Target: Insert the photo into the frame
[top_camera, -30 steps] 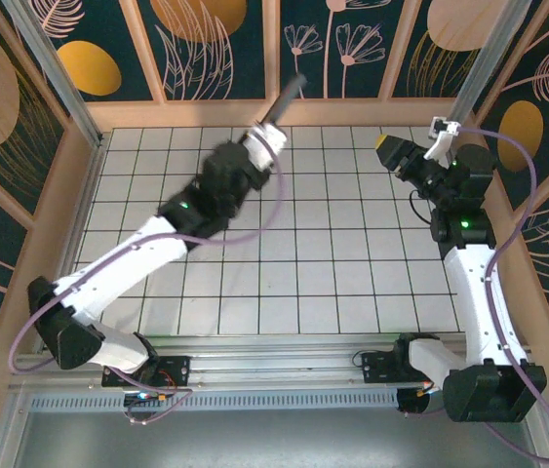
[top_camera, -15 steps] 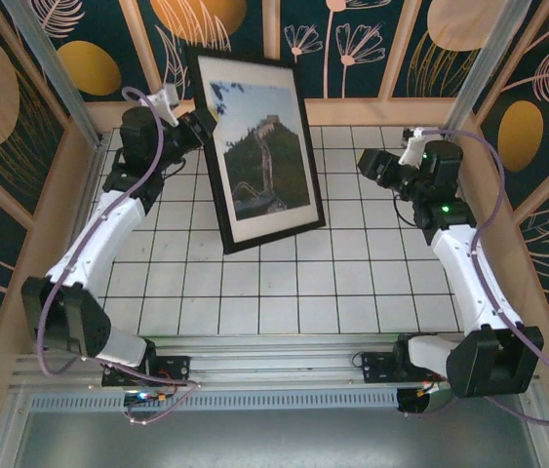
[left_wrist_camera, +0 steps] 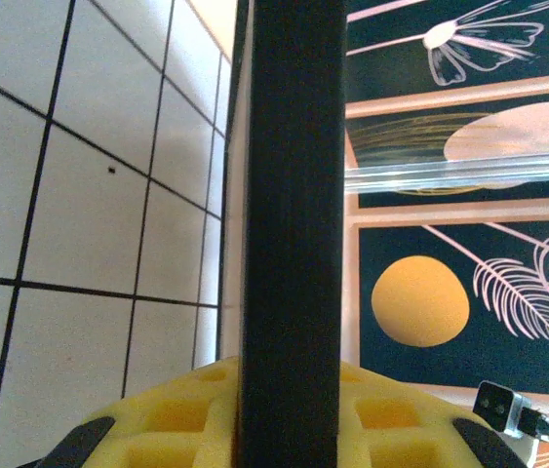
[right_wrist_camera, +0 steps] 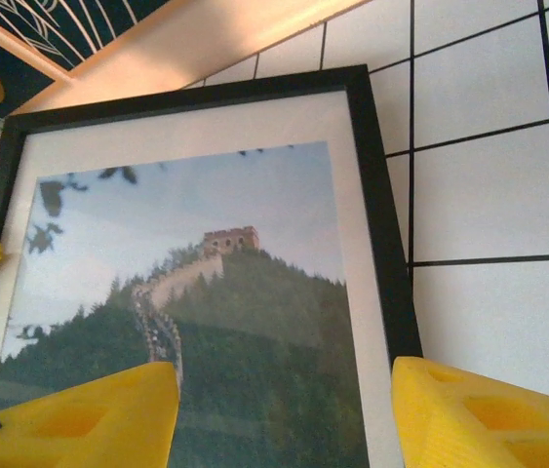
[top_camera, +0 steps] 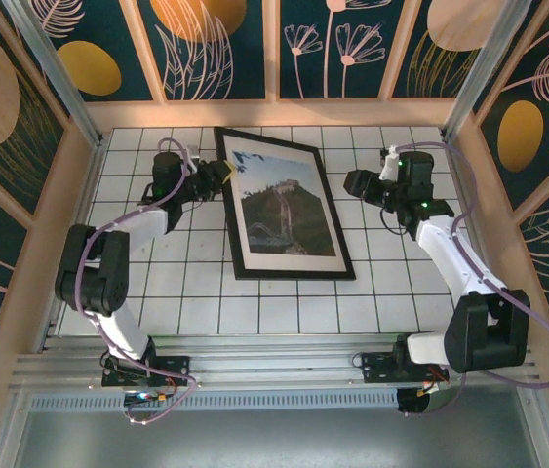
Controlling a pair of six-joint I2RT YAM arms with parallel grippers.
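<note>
Pinching the big rectangular black-rimmed picture frame [right_wrist_camera: 382,195] at its far-left rim: left gripper [top_camera: 217,176], arm reaching low across the table, yellow waffle-grid pads [left_wrist_camera: 176,421] clamped tight | right gripper [top_camera: 357,183]: elbow bent, jaws apart, nothing held, just right of the frame | paper landscape photo [right_wrist_camera: 196,292]: inside the frame within a white mat [right_wrist_camera: 186,122], between both claws | white tiled table [top_camera: 391,283] underneath

floor [top_camera: 284,302]: white tiles, black grid | walls [top_camera: 352,39]: dark floral panels, orange discs | trim [top_camera: 274,112]: pale wood
</note>
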